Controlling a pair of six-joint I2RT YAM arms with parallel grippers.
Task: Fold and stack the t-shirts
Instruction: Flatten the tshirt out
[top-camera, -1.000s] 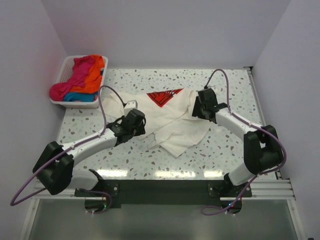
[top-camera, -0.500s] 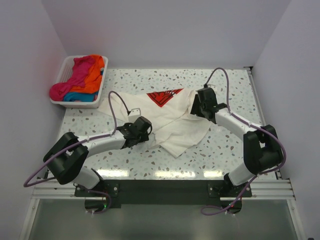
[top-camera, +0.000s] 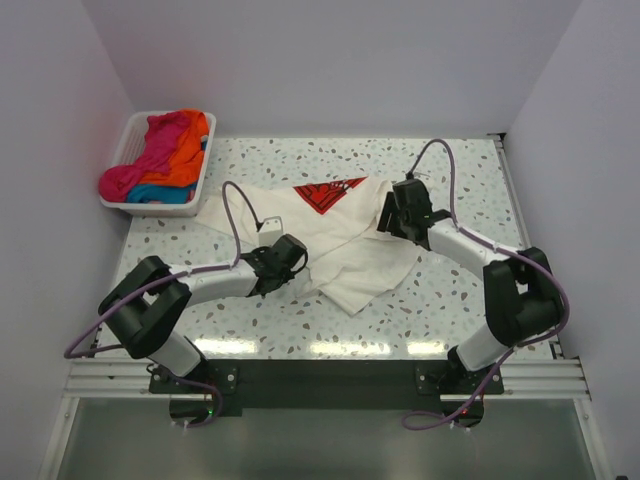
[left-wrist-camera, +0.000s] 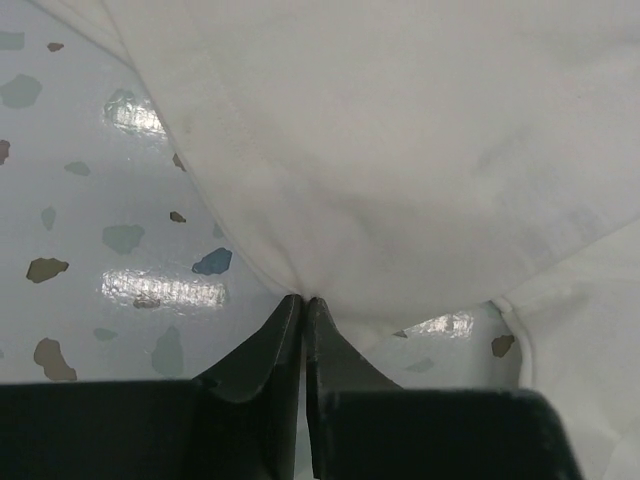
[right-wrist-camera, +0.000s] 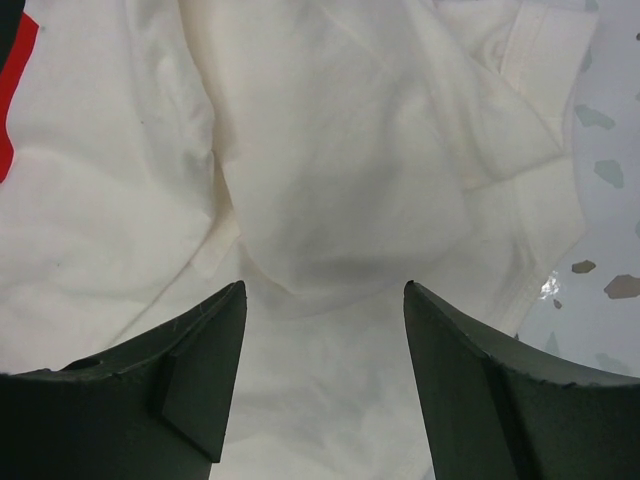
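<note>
A cream-white t-shirt (top-camera: 350, 240) with a red logo (top-camera: 325, 193) lies crumpled in the middle of the speckled table (top-camera: 450, 170). My left gripper (top-camera: 297, 262) sits low at the shirt's near-left edge. In the left wrist view its jaws (left-wrist-camera: 303, 298) are pressed together with a pinch of the cream cloth (left-wrist-camera: 400, 150) at their tips. My right gripper (top-camera: 385, 215) hovers over the shirt's right side. The right wrist view shows it (right-wrist-camera: 323, 290) open, with bunched cream cloth (right-wrist-camera: 330, 180) below and between the fingers.
A white slatted basket (top-camera: 125, 140) stands at the far left corner, holding pink (top-camera: 130, 180), orange (top-camera: 185, 150) and blue (top-camera: 160, 193) t-shirts. White walls close in the table on the left, back and right.
My left arm moved down to the shirt's near-left edge and its jaws closed on the cloth. The right gripper opened slightly wider and stayed in place.
</note>
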